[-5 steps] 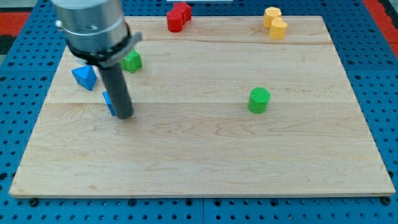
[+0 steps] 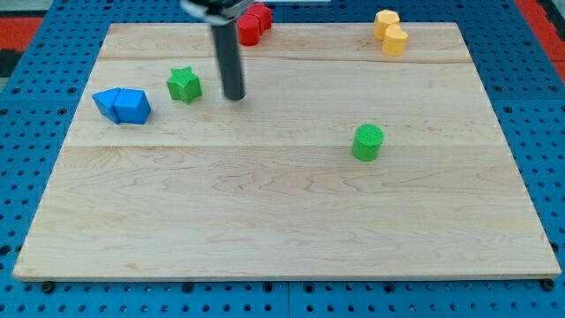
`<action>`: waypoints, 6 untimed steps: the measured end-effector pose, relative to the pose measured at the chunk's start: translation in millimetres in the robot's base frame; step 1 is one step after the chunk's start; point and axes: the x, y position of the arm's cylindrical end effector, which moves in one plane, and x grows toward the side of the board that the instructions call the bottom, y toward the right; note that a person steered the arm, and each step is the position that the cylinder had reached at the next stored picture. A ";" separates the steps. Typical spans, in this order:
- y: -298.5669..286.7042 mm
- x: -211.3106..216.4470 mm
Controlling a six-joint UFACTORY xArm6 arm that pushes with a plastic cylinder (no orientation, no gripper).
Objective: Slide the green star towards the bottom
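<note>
My tip [image 2: 234, 96] just right of green star [image 2: 184, 84], upper left of worktop [image 2: 282, 221].
No claw fitted, only the rod; tip and star apart. Blue blocks [image 2: 122, 105] left of star; red blocks [image 2: 253, 23] top; yellow blocks [image 2: 390, 32] upper right; green cylinder [image 2: 368, 142] right of centre.

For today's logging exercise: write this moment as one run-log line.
my tip: right of green star, apart | star: upper left of board | push: not begun

My tip [image 2: 234, 96] sits just right of the green star [image 2: 184, 84], apart from it. Two blue blocks [image 2: 122, 105] lie left. Red blocks [image 2: 253, 23] and yellow blocks [image 2: 390, 32] lie far; the green cylinder [image 2: 368, 142] right.
</note>
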 end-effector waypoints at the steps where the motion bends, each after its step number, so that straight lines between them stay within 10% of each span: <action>1: -58.6 -59.6; 6: -80.1 48.8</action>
